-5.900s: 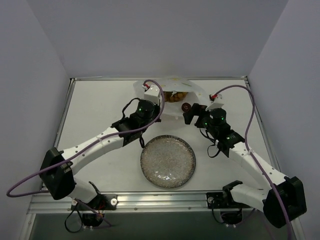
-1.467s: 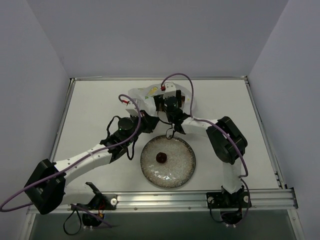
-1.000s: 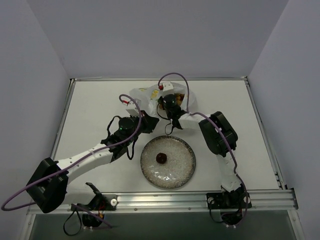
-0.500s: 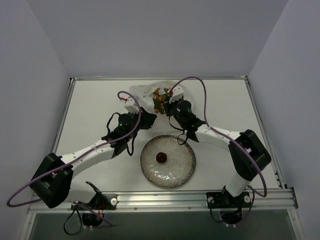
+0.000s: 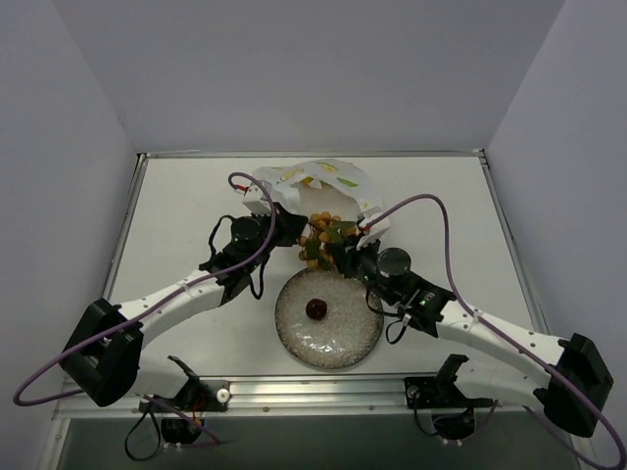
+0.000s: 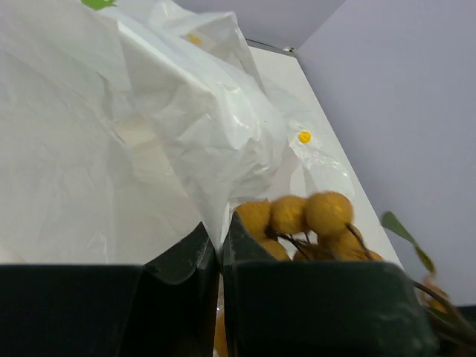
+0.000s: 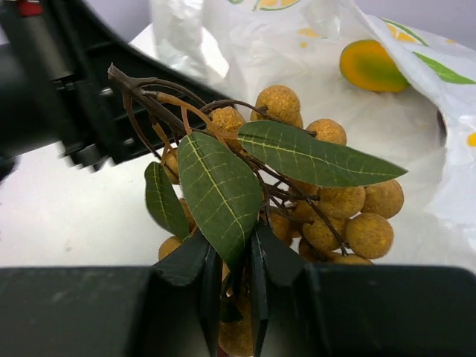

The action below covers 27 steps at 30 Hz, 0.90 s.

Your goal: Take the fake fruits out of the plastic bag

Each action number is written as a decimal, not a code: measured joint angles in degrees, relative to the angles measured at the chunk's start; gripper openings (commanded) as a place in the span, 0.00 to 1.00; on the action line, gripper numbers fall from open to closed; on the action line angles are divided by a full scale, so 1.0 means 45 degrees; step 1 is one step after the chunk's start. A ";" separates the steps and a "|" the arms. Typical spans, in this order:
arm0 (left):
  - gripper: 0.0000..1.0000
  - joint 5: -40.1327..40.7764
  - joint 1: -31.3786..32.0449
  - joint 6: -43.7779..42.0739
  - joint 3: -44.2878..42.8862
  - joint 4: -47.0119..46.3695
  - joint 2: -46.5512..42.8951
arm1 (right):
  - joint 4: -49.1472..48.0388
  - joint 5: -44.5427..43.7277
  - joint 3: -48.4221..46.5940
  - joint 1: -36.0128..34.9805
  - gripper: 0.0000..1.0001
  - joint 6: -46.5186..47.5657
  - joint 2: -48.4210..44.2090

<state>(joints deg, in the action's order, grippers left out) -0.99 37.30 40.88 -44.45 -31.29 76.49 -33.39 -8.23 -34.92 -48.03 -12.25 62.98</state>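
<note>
Maroon ball (image 5: 315,308) on plate (image 5: 294,338). Berry bunch (image 7: 312,193) pinched by right gripper (image 7: 232,294) just beyond plate; left gripper (image 6: 220,249) nipping plastic bag (image 5: 318,181). Mango (image 7: 370,65) not yet out.

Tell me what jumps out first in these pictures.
The bunch of yellow-orange berries with green leaves, gripped by the right tool just outside the mouth of the printed plastic bag. Next, one dark maroon ball sitting on the speckled plate, and the left tool pinching the bag's edge.
</note>
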 measured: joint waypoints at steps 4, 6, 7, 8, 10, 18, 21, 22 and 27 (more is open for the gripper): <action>0.02 -0.0010 -0.0049 -0.0180 0.0000 0.0141 -0.0005 | 0.1778 -0.0515 0.0204 -0.0622 0.00 -0.0884 -0.1739; 0.02 -0.0029 -0.0058 -0.0277 0.0005 0.0146 -0.0010 | 0.2633 -0.0840 0.0622 -0.0729 0.00 -0.1481 -0.2516; 0.02 -0.0063 -0.0058 -0.0296 0.0010 0.0146 -0.0019 | 0.3172 -0.1010 0.0952 -0.0767 0.00 -0.1904 -0.2934; 0.02 -0.0078 -0.0058 -0.0321 0.0024 0.0131 -0.0034 | 0.3653 -0.1127 0.1214 -0.0787 0.00 -0.2229 -0.3220; 0.02 -0.0155 -0.0058 -0.0369 0.0078 0.0146 -0.0102 | 0.4619 -0.1239 0.1608 -0.0845 0.00 -0.2890 -0.3580; 0.02 -0.0248 0.0010 -0.0772 0.0408 0.0291 -0.0578 | 0.6732 -0.1360 0.1802 -0.1083 0.00 -0.4600 -0.2905; 0.02 -0.0253 0.0044 -0.0908 0.0607 0.0316 -0.0777 | 0.6611 -0.1375 0.1768 -0.1253 0.00 -0.4881 -0.1923; 0.02 -0.0262 0.0044 -0.0947 0.0675 0.0316 -0.0811 | 0.6577 -0.1379 0.1724 -0.1345 0.00 -0.4949 -0.1535; 0.02 -0.0316 0.0053 -0.1044 0.0719 0.0369 -0.0816 | 0.6441 -0.1520 0.1161 -0.2132 0.32 -0.5081 -0.0010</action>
<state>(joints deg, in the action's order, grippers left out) -2.42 37.54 36.18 -41.21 -29.63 72.82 -4.40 -15.07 -29.69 -57.63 -35.11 62.94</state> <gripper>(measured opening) 0.028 0.228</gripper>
